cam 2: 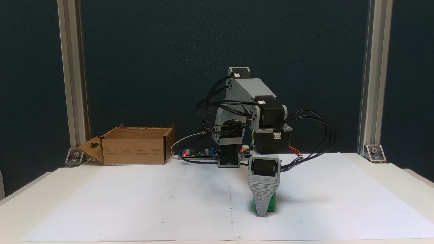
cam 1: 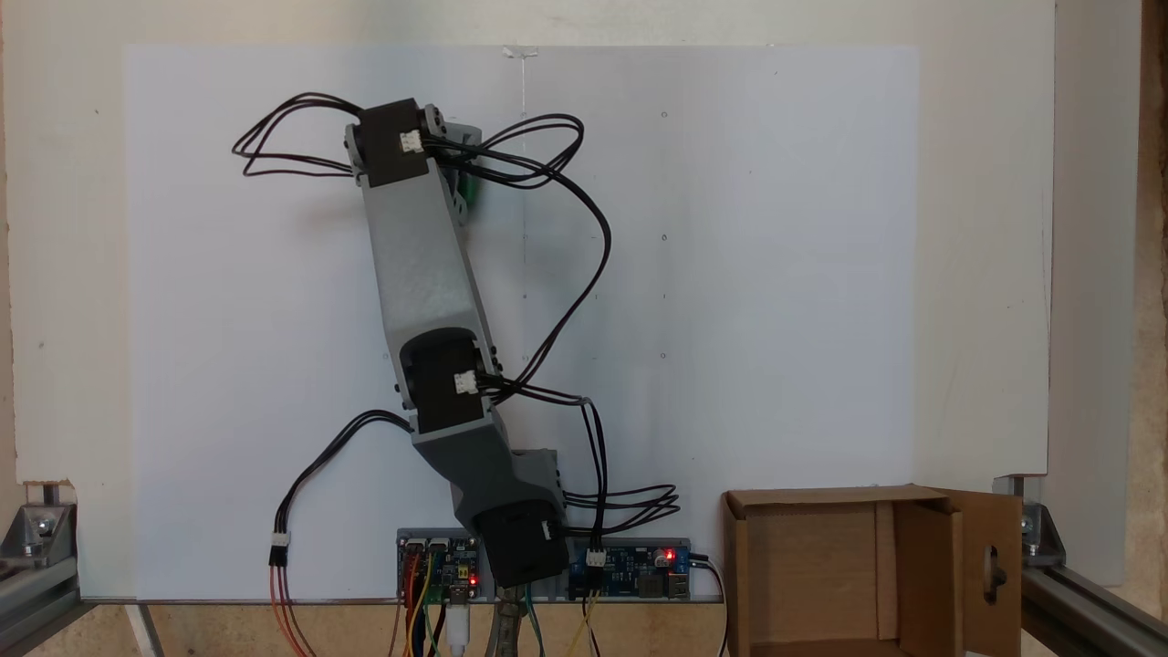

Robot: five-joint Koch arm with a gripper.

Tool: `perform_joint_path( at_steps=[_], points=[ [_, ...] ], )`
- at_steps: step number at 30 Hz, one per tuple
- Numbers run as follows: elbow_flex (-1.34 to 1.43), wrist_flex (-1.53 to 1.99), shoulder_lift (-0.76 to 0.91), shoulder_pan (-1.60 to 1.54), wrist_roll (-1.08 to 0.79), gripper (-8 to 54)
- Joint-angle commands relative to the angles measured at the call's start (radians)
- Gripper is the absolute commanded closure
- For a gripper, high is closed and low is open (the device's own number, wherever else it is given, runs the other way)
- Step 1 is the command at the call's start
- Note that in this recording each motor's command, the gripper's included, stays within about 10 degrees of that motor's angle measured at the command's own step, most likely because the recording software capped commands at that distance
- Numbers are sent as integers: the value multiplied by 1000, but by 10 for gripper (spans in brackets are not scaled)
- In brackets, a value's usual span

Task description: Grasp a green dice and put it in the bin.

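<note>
A: In a fixed view the gripper (cam 2: 262, 210) stands down on the paper sheet (cam 2: 135, 203), green dice (cam 2: 271, 206) right behind its front finger.

B: Gripping it?

A: Can't tell; jaws overlap. From above, the arm (cam 1: 424, 265) hides most of the dice. The bin (cam 1: 821, 566) sits well apart at the sheet's edge, bare paper between.

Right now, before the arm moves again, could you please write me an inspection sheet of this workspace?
Surface: white paper sheet on a pale table, flat.
Job's things: green dice on the paper, partly behind the gripper; bin, a cardboard box, open, looks empty from above.
Clutter: nothing seen.
Gripper: gripper lowered at the dice; one jaw hides the other, state cannot be told.
Cables: black loops hanging around the arm; coloured wires at the circuit boards.
Surroundings: dark backdrop, aluminium frame posts.
</note>
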Motion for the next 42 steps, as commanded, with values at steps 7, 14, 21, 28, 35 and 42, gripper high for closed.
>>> perform_joint_path(
  at_steps=[7, 14, 21, 28, 35, 42],
  points=[
    [-57, 3, 5, -5, 48, 278],
    [-48, 5, 5, 0, 48, 340],
    [0, 0, 86, 9, 48, 340],
    [218, -169, 368, 52, 48, 340],
    [287, -175, 581, 158, 46, 340],
    [287, -155, 790, 319, -9, 340]
  ],
)
